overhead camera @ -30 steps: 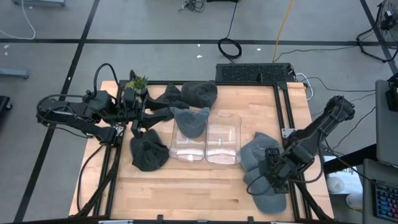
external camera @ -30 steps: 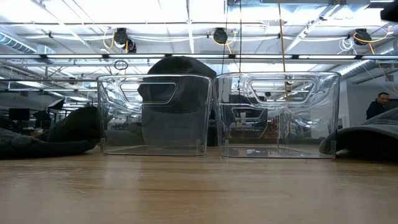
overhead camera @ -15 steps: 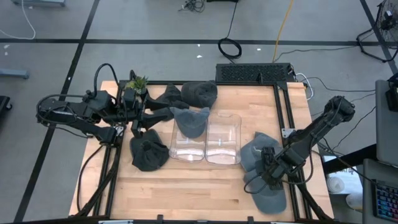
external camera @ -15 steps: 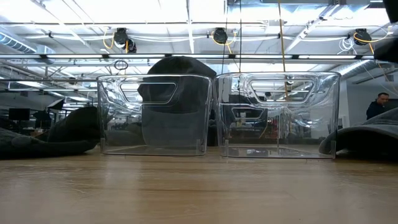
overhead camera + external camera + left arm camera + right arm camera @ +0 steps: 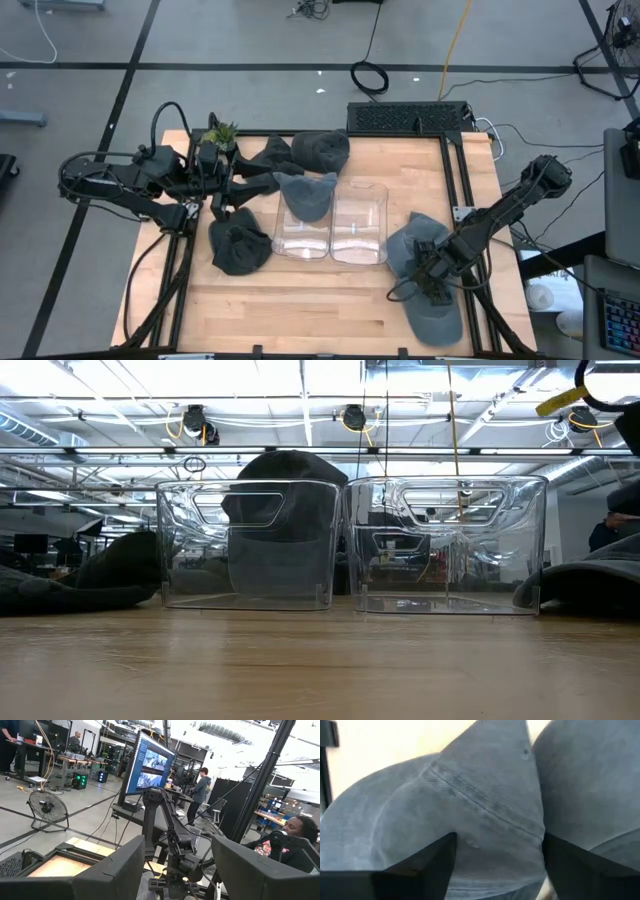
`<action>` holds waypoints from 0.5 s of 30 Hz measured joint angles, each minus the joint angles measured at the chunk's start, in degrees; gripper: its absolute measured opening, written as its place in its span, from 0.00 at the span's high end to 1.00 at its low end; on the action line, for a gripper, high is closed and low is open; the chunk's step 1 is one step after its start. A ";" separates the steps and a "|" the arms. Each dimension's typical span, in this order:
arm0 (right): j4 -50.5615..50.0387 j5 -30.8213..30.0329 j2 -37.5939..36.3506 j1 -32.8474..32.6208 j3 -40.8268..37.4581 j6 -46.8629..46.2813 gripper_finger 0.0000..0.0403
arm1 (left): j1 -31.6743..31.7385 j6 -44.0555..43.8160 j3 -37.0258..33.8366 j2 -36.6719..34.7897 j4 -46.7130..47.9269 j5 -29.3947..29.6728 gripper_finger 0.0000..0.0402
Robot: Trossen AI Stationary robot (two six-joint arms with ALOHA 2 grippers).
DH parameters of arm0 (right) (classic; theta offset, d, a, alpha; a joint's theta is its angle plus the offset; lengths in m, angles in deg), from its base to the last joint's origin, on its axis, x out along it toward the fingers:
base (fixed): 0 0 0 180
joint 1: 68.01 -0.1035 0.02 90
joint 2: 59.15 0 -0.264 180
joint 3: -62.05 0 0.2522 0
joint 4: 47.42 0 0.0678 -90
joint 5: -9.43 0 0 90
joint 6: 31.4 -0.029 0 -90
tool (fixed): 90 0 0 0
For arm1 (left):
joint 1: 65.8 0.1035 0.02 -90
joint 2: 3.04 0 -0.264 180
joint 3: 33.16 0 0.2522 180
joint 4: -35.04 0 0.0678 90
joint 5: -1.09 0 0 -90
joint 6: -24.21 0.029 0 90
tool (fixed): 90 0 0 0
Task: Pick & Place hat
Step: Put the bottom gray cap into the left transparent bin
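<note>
On the wooden table (image 5: 300,290), a pile of grey-blue corduroy hats (image 5: 425,270) is seen right of two clear bins (image 5: 332,225). The right gripper (image 5: 432,283) is pressed down onto one hat (image 5: 470,810), fingers spread across its ribbed, seamed crown. The left gripper (image 5: 177,870) is parked at the table's left edge, fingers apart, holding nothing.

no readable text, no labels, no brand marks
</note>
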 joint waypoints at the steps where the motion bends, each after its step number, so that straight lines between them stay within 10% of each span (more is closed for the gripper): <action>1: -0.01 0.39 0.00 0.00 -0.16 -0.01 0.37 | -0.02 0.00 0.00 0.00 -0.02 0.00 0.40; 15: -0.04 6.53 0.00 0.01 -0.28 -1.46 0.98 | 0.00 0.13 0.00 0.00 -0.04 0.00 0.40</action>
